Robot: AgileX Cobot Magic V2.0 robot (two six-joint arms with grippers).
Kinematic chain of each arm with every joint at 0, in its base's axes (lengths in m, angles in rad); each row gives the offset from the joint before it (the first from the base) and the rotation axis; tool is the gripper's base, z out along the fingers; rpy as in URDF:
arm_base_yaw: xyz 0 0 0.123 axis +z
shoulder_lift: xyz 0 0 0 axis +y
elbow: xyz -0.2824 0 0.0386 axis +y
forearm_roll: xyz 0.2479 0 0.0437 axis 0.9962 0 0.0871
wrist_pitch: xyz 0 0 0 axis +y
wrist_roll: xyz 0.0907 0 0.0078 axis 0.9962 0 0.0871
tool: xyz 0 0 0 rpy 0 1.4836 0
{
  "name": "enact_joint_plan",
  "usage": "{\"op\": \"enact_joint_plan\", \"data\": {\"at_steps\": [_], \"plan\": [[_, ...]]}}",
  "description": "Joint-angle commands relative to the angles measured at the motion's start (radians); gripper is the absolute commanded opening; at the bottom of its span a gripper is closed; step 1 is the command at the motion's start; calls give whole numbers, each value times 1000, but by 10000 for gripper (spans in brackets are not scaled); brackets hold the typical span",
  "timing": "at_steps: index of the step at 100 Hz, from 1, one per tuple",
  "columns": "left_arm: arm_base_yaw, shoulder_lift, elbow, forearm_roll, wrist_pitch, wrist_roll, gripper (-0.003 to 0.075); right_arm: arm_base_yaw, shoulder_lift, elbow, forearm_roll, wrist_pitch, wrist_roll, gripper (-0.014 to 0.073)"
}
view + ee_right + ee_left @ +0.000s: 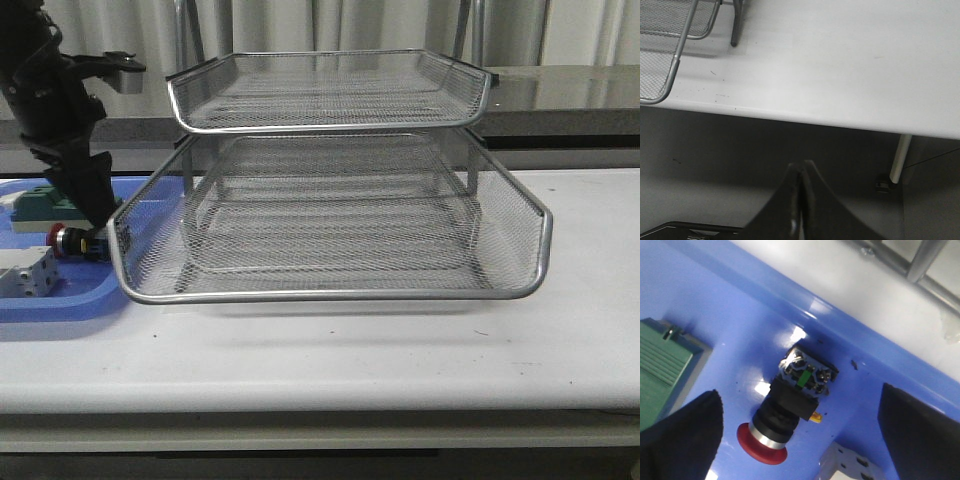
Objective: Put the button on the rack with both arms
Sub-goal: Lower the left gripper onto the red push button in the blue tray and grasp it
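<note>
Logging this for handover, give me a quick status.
Left gripper open, jaws straddling the button on the blue tray. Right gripper shut, empty, off the table edge. Rack unloaded.

one push-button switch [790, 405] with a red head. one green block [42, 203]. one white block [25, 272]. one blue tray [70, 298] holding those three. one wire-mesh rack [330, 215]; two tiers countable in the front view. one white table [560, 340]. two black grippers: left [98, 232], right [801, 200].
</note>
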Motion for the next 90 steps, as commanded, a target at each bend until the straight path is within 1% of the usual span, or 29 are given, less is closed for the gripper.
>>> {"op": "enact_joint_plan", "data": {"at_steps": [1,25,47,75,82,90], "plan": [[-4,-49,-34,1,-22,5,599,-4,3,-31,-15,-53,-2,-68],[-4,-23,-34,5,-67,7,599,-4,3,-31,-15,-53,-2,-68],[-4,26,-34,5,-64,7,599,-4,3,-31,-15,-53,-2,-68],[-4,30,-34,5,-64,7,595,-4,3,-31,-15,-53,-2,-68],[-4,30,-34,5,-61,7,545,-4,3,-31,-15,-53,-2,-68],[-4,30,-34,5,-52,7,426,-4,3,-31,-15,-53,-2,-68]]}}
